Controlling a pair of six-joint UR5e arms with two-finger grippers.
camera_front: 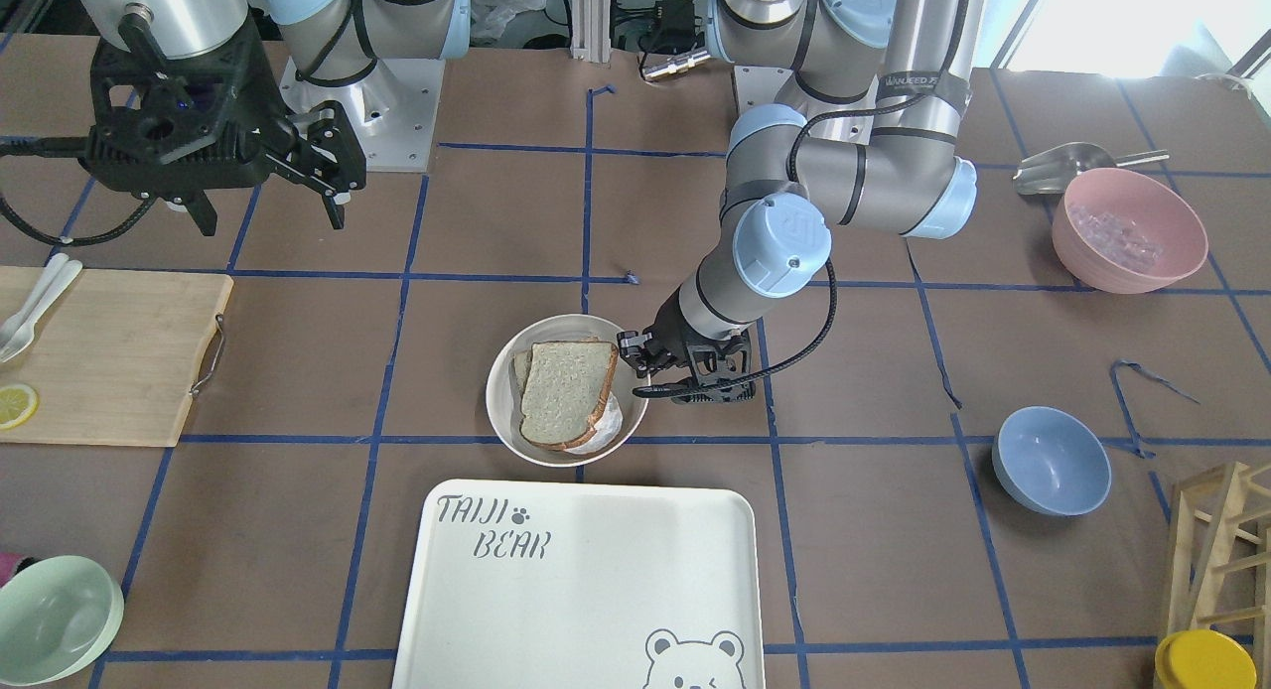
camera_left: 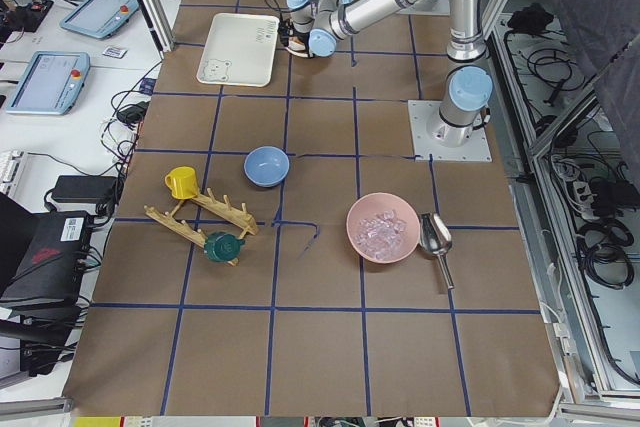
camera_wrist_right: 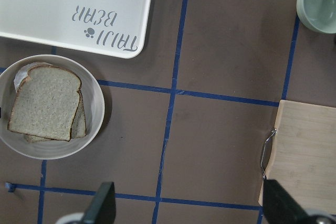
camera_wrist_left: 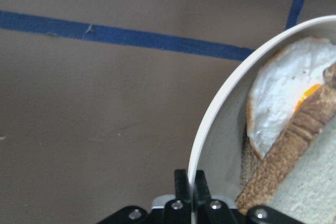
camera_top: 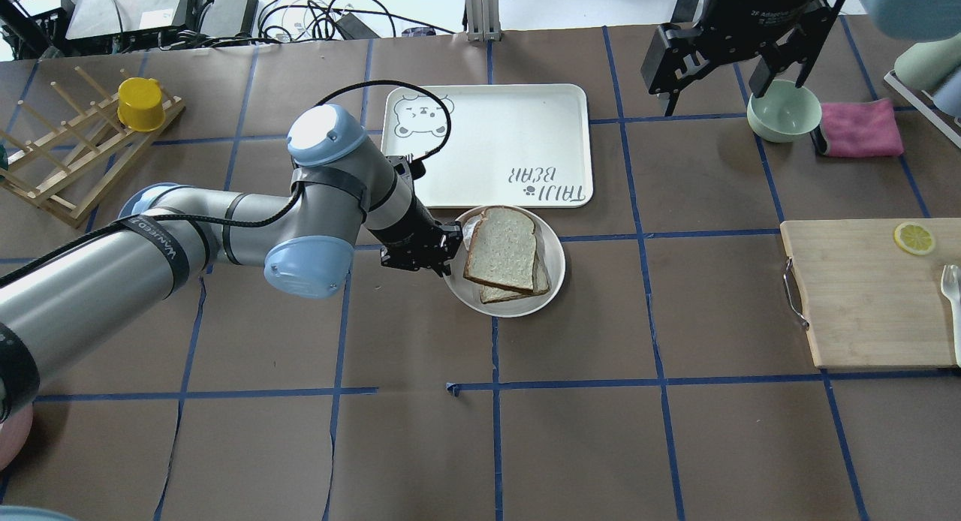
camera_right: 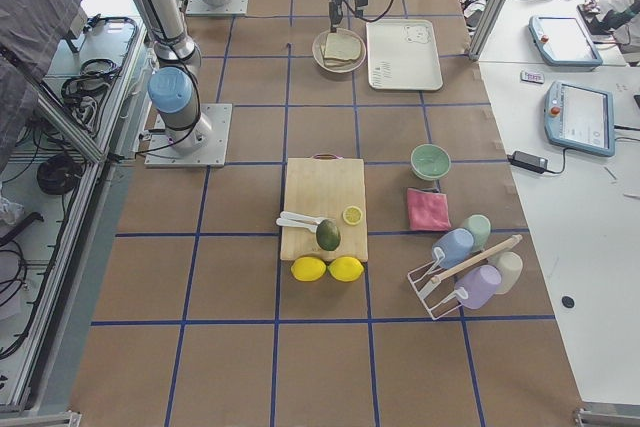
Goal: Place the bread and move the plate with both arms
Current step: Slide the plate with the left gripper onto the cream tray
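bread on egg slice in plate | plate just beside tray | left gripper at plate rim

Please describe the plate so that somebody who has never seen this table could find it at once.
Find the large white bear-printed tray at mid-table. Just beside its lettered corner sits the plate, round and cream-white, its rim gripped by the left pincer. Unlike the pale green bowl, it holds stacked bread slices.

Egg mostly hidden under bread; lower slice barely showing; tray cropped in front view.
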